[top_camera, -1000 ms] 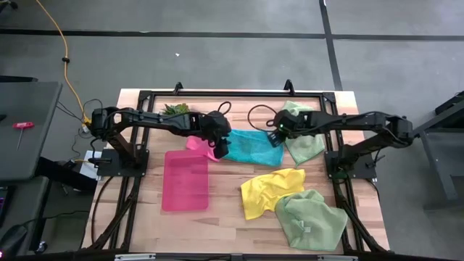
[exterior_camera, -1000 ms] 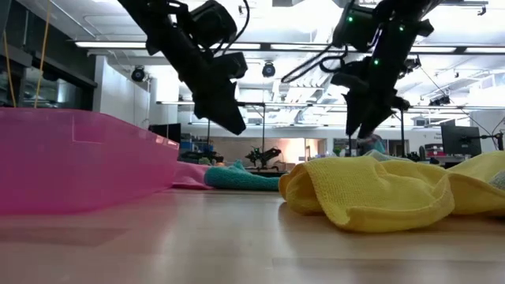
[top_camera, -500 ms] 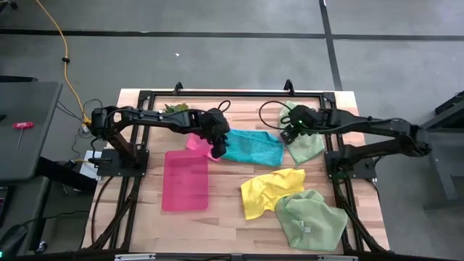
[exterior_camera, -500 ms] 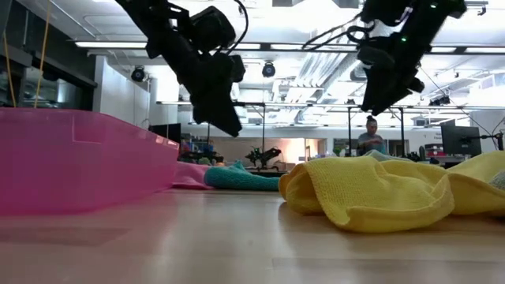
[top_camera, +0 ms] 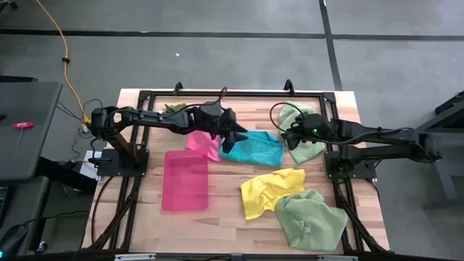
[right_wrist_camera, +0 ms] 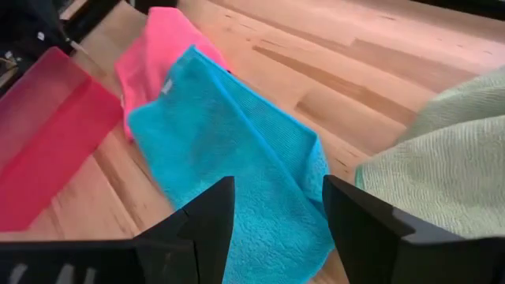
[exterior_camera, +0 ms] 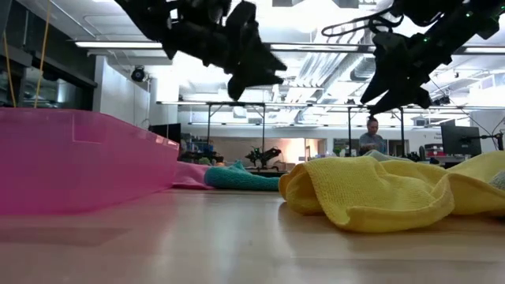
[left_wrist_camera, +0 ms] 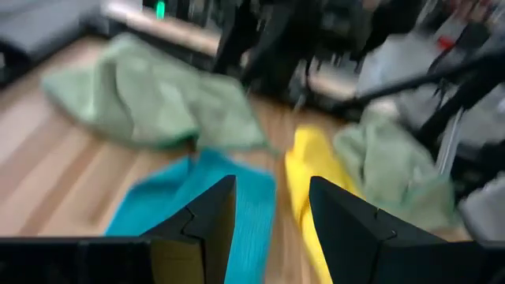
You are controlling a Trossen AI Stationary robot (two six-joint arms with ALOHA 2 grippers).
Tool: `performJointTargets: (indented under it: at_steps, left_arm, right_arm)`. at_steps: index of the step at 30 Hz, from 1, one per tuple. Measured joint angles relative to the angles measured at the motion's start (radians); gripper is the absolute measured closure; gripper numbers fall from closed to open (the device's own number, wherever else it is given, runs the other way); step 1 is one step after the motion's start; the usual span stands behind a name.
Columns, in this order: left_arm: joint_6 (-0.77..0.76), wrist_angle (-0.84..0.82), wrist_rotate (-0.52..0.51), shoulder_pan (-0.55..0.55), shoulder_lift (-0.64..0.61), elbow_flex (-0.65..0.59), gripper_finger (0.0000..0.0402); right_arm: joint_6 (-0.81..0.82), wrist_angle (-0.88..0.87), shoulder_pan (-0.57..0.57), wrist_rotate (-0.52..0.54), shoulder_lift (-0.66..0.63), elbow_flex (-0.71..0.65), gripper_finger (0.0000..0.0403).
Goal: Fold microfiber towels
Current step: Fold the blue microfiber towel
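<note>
The teal towel [top_camera: 255, 148] lies flat on the table at the far middle. Its left end overlaps the hot pink towel [top_camera: 202, 143]. My left gripper [top_camera: 237, 135] hangs open above the teal towel's left end and points toward the table's right. My right gripper [top_camera: 288, 135] hangs open above the gap between the teal towel and a pale green towel [top_camera: 305, 142]. A yellow towel [top_camera: 269, 190] and a second pale green towel [top_camera: 310, 218] lie crumpled nearer the front. In both wrist views the teal towel [left_wrist_camera: 197, 201] [right_wrist_camera: 237, 158] shows below empty fingers.
A translucent pink tray [top_camera: 185, 180] stands left of centre, in front of the pink towel. A small green plant [top_camera: 174, 109] sits at the far left. Black frame rails [top_camera: 138, 174] run along the table's sides. Bare wood [top_camera: 225, 196] shows between tray and yellow towel.
My left gripper has risen and tipped up from pointing down at the pink towel to nearly level, now pointing toward the table's right. My right gripper has drawn back toward the table's right edge, away from the teal towel, and tipped up. The towels have kept still.
</note>
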Motion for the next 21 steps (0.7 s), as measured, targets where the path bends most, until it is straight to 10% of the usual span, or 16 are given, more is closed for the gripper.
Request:
performJointTargets:
  at_steps: [10, 21]
  left_arm:
    - [-0.312, 0.506, 0.04, 0.056, 0.0, -0.276, 0.0251]
    - [-0.166, 0.259, 0.031, 0.047, -0.01, -0.305, 0.0251]
  right_arm:
    - [-0.027, 0.013, 0.0, -0.006, -0.002, 0.0, 0.0217]
    - [0.115, -0.039, 0.0, -0.03, 0.055, 0.0, 0.0217]
